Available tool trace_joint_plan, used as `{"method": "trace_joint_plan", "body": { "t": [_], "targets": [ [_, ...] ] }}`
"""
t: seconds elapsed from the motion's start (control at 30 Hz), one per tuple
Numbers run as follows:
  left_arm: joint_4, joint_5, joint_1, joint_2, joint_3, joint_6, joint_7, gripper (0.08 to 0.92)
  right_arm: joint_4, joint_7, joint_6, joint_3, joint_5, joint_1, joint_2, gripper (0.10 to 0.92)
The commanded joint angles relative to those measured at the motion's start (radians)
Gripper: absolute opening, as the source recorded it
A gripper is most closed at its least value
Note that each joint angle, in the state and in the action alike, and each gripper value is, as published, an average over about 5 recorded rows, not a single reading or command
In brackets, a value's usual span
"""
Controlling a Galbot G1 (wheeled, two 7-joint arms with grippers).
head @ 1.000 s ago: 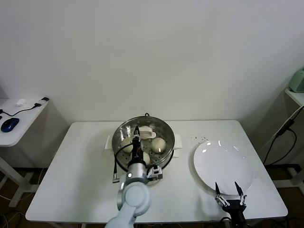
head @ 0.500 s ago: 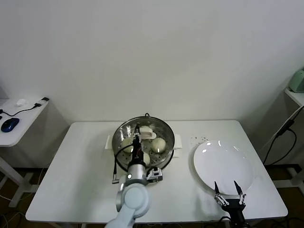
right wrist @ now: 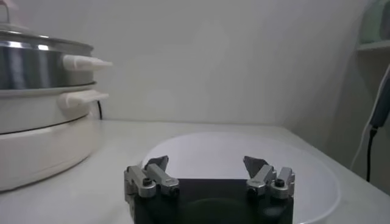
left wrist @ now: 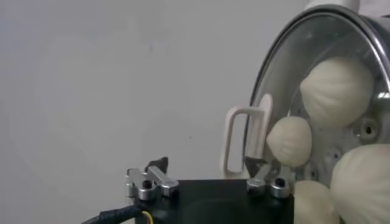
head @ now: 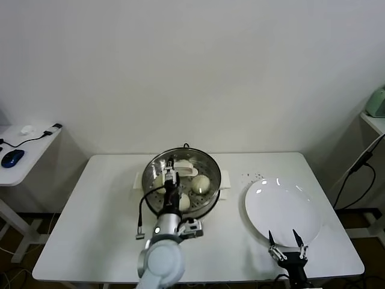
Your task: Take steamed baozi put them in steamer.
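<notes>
Stainless steel is seen shining on the steamer (head: 182, 180), which is standing on the white surface (head: 102, 217) toward its back middle, on a white base with side handles. Four steamed baozi (head: 201, 183) are lying inside it on the perforated tray; in the left wrist view they are shown clustered together inside the rim (left wrist: 335, 91), with none being gripped. The left claw (head: 169, 171) is being held over the steamer's near-left part, its fingers standing apart and nothing being held between them; in its own view (left wrist: 207, 182) the two fingertips are seen spread wide, one against the bare wall and one over the steamer's edge. A flat white plate (head: 283, 211) is lying to the right of the steamer, apart from it. The right claw (head: 287, 244) is being kept low at the plate's near edge, its fingers spread apart and empty, as seen in the right wrist view (right wrist: 209, 176).
</notes>
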Motion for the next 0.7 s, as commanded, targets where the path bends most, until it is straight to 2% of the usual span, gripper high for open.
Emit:
{"method": "trace_joint_plan", "body": {
  "t": [0.03, 0.2, 0.33, 0.5, 0.6, 0.7],
  "targets": [
    [-0.099, -0.103, 0.048, 0.026, -0.001, -0.022, -0.017, 0.810, 0.009, 0.032, 0.030, -0.008, 0.042, 0.000, -0.004, 0.823],
    [-0.183, -0.462, 0.114, 0.064, -0.080, -0.179, -0.159, 0.822, 0.022, 0.031, 0.056, 0.010, 0.045, -0.012, -0.017, 0.823],
    [-0.231, -0.843, 0.166, 0.062, -0.235, -0.308, -0.254, 0.823, 0.027, 0.033, 0.069, 0.019, 0.056, -0.018, -0.023, 0.823],
    [-0.257, -1.289, 0.241, 0.050, -0.518, -0.455, -0.266, 0.823, 0.022, 0.034, 0.083, 0.025, 0.063, -0.016, -0.024, 0.823],
    [-0.229, -1.550, 0.285, 0.080, -0.672, -0.497, -0.261, 0.823, 0.018, 0.034, 0.084, 0.024, 0.065, -0.013, -0.026, 0.823],
    [-0.160, -1.728, 0.331, 0.131, -0.757, -0.524, -0.246, 0.823, 0.010, 0.032, 0.087, 0.021, 0.066, -0.006, -0.026, 0.823]
  ]
}}
